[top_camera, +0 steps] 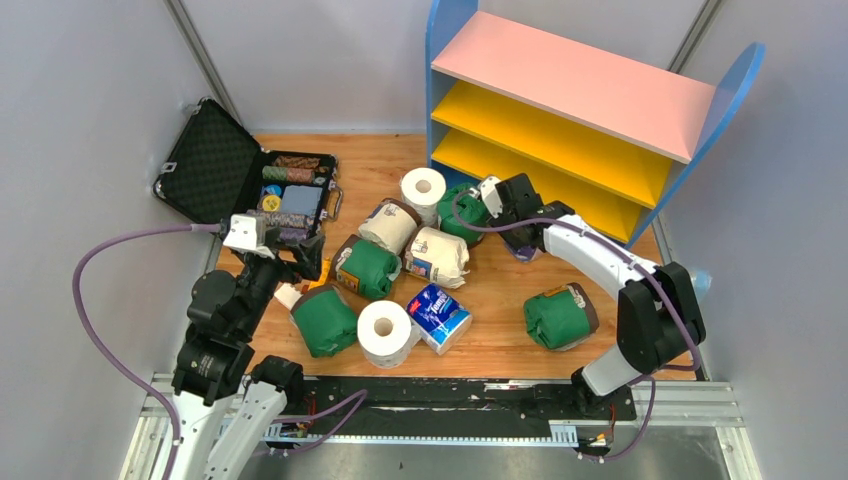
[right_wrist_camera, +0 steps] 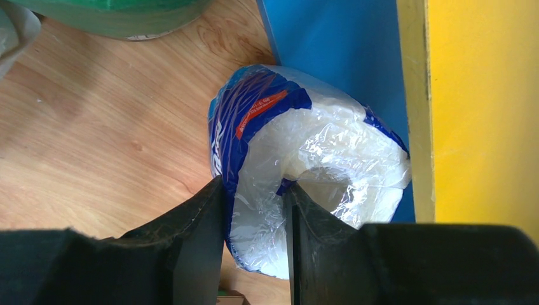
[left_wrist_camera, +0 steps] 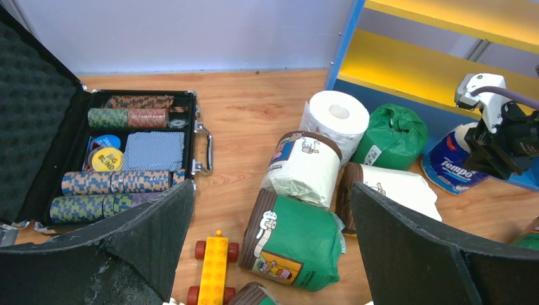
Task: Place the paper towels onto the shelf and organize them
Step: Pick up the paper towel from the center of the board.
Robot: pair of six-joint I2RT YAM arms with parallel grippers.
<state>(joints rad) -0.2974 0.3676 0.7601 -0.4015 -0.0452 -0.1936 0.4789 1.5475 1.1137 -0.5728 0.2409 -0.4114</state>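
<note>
Where the blue-and-white roll [right_wrist_camera: 305, 140] sits at the foot of the shelf [right_wrist_camera: 330, 57], touching its blue base beside the lowest yellow board, your right gripper [right_wrist_camera: 254, 190] is clamped on the roll's wall, one finger in the core and one outside. The other rolls [top_camera: 400, 270] lie scattered mid-desk [top_camera: 500, 290]. Your left gripper [left_wrist_camera: 270, 190] hangs spread wide, holding nothing, near the open black case [left_wrist_camera: 38, 127].

Left gripper [left_wrist_camera: 272, 197] spread wide (arm tucked), right gripper [right_wrist_camera: 254, 190] clamped, arm outstretched
</note>
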